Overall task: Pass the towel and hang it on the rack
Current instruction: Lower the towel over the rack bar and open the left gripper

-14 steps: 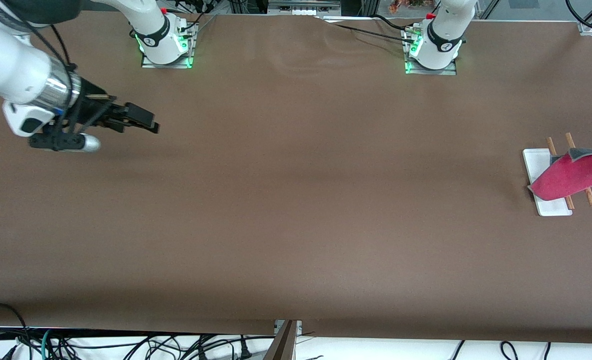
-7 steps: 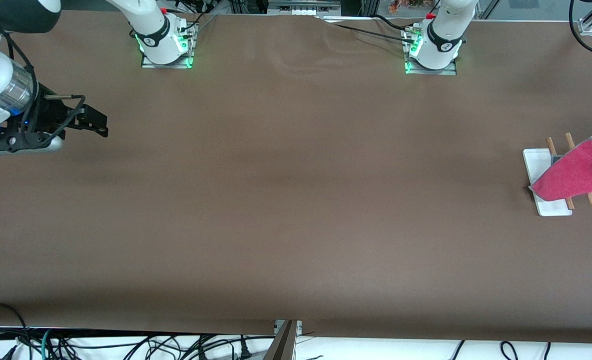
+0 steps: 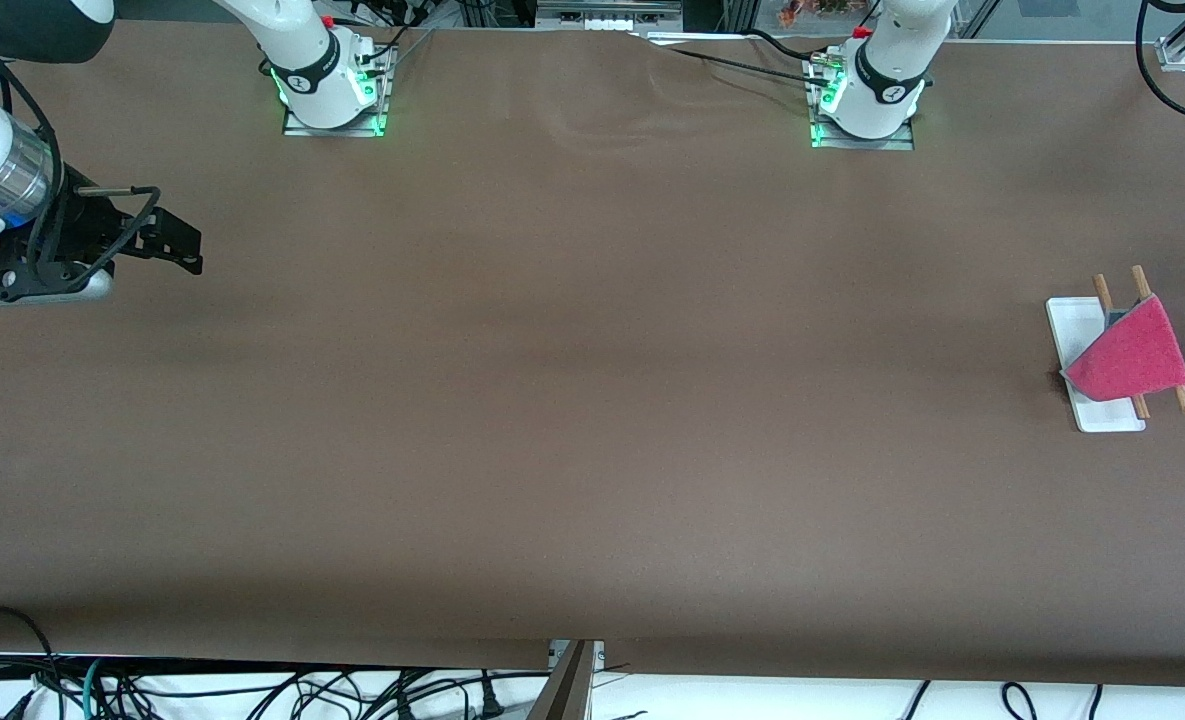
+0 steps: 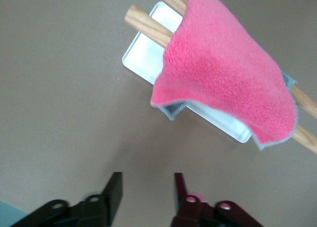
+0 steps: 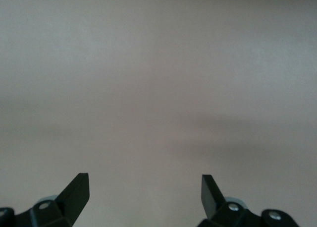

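The pink-red towel point(image 3: 1130, 355) hangs draped over the rack's two wooden rods point(image 3: 1102, 287), above the white base plate point(image 3: 1072, 320), at the left arm's end of the table. In the left wrist view the towel point(image 4: 223, 83) covers the rods point(image 4: 148, 26) and part of the base plate point(image 4: 141, 56), with a grey edge showing. My left gripper point(image 4: 147, 192) is open and empty, clear of the towel; it is out of the front view. My right gripper point(image 3: 187, 250) is open and empty over bare table at the right arm's end, as its wrist view point(image 5: 144, 187) shows.
The brown table cover point(image 3: 592, 400) holds nothing else. The two arm bases point(image 3: 332, 85) stand along the edge farthest from the front camera. Cables point(image 3: 252, 695) lie below the table edge nearest the front camera.
The towel has left my left gripper and dropped from a stretched sheet to a drape on the rods. My right gripper drew back toward its end of the table.
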Controlling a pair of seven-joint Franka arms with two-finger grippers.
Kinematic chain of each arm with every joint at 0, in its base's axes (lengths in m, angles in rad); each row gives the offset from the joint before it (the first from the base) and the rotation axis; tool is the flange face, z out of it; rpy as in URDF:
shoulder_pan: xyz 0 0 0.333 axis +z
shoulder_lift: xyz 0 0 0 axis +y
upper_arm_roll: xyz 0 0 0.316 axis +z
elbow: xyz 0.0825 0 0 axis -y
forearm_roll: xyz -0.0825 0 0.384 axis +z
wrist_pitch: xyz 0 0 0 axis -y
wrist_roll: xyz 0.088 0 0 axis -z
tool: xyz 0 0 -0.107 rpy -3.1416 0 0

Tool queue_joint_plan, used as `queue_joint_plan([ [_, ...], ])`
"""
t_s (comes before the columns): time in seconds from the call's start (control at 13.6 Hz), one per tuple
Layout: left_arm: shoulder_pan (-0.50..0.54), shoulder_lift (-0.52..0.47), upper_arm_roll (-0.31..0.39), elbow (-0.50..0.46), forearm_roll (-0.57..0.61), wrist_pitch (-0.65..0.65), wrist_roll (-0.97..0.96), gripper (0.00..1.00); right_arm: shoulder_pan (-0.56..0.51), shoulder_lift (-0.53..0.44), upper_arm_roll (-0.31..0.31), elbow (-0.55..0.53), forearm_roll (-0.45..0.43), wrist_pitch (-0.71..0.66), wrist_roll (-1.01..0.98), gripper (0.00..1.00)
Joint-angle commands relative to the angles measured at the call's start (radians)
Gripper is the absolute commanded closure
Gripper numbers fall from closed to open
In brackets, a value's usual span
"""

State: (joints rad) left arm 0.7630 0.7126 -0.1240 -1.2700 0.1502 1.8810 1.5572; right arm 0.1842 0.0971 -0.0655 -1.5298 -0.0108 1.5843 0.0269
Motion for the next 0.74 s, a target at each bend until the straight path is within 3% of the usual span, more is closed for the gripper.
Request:
queue_joint_plan([
  [0.0, -0.031, -0.019, -0.005, 0.037, 0.006, -0.029, 0.011, 0.0, -0.006, -0.001, 0.012, 0.013, 0.0, 0.002, -0.019, 0.0],
  [0.29, -0.132, -0.149, -0.008, 0.04, 0.005, -0.193, -0.081, 0.0, -0.005, 0.003, 0.013, 0.013, 0.024, 0.005, -0.009, 0.0],
  [0.66, -0.361, -0.275, -0.011, 0.04, -0.001, -0.446, -0.49, 0.0, -0.005, 0.003, 0.012, 0.013, 0.035, 0.005, -0.024, 0.0],
])
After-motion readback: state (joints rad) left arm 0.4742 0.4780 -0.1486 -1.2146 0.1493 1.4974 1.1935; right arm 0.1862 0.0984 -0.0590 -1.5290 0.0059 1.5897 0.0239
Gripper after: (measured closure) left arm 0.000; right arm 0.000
